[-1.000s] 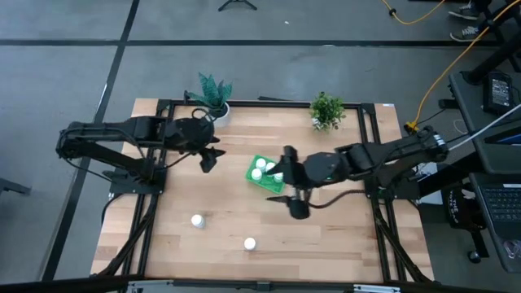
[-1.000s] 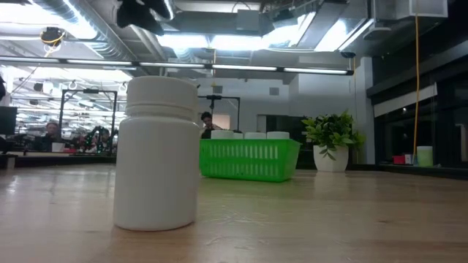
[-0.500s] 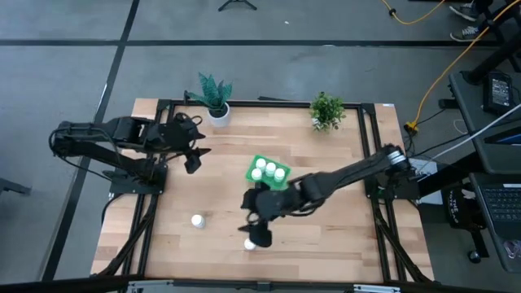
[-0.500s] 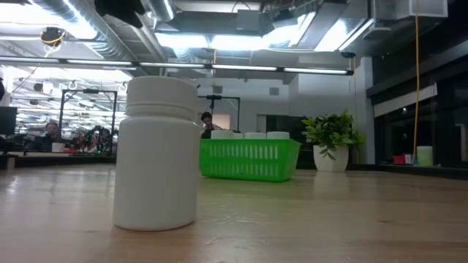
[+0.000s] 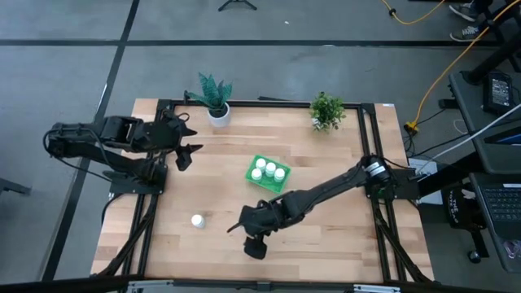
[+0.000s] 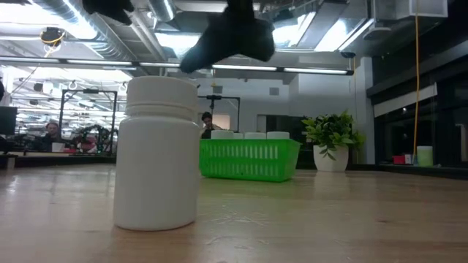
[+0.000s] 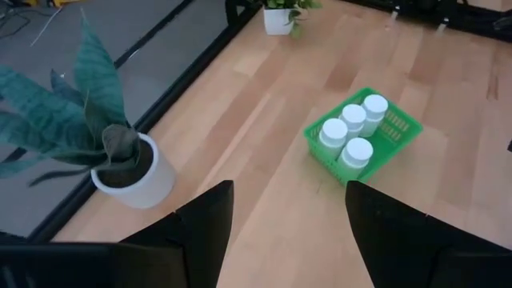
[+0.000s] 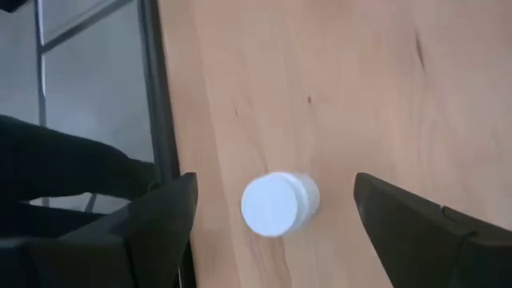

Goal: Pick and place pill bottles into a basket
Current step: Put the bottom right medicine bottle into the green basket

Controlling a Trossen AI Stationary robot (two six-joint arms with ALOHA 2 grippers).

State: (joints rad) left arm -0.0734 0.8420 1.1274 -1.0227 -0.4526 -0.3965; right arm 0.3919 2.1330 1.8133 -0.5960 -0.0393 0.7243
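Right end effector [image 8: 272, 232] fingers apart, straddling upright pill bottle [image 8: 278, 203]. Drop straight, centre it, clamp below cap. Left end effector [image 7: 280, 232] apart, idle.

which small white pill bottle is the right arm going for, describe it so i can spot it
On the light wooden table, look toward the near edge, away from the bright green plastic basket. The small white capped pill bottle stands upright between the open right gripper's dark fingers. Unlike the other loose bottle, it has a gripper directly above it.
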